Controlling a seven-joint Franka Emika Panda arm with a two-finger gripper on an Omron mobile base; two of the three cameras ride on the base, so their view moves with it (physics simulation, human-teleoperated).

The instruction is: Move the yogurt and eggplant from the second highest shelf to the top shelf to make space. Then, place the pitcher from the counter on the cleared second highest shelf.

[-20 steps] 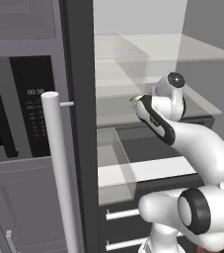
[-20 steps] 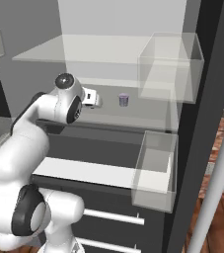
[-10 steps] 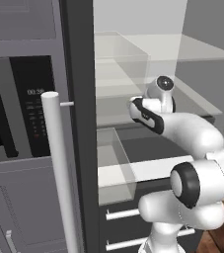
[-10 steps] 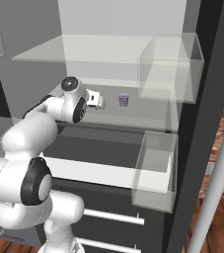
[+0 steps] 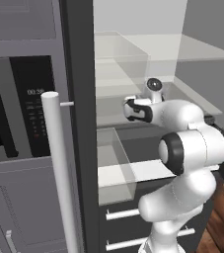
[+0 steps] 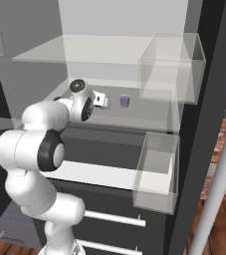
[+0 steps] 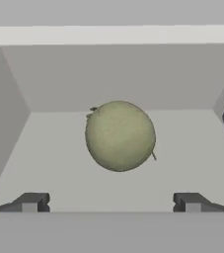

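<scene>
My gripper is open, its two dark fingertips wide apart. The eggplant, a round olive-green lump, lies just ahead of them, centred between them and untouched. It rests on the second highest shelf. On that same shelf the small lavender yogurt stands a little right of my gripper. In the left base view the gripper reaches in over the shelf. The pale top shelf above carries nothing. The pitcher and the counter are out of view.
Clear door bins hang at the right, an upper one and a lower one. Another clear bin sits by the dark fridge frame. A white bar handle and an oven panel stand left. Drawers lie below.
The arm has folded, its elbow swinging up in front of the fridge. The hand has edged further in over the second highest shelf. The jaws have stayed open.
</scene>
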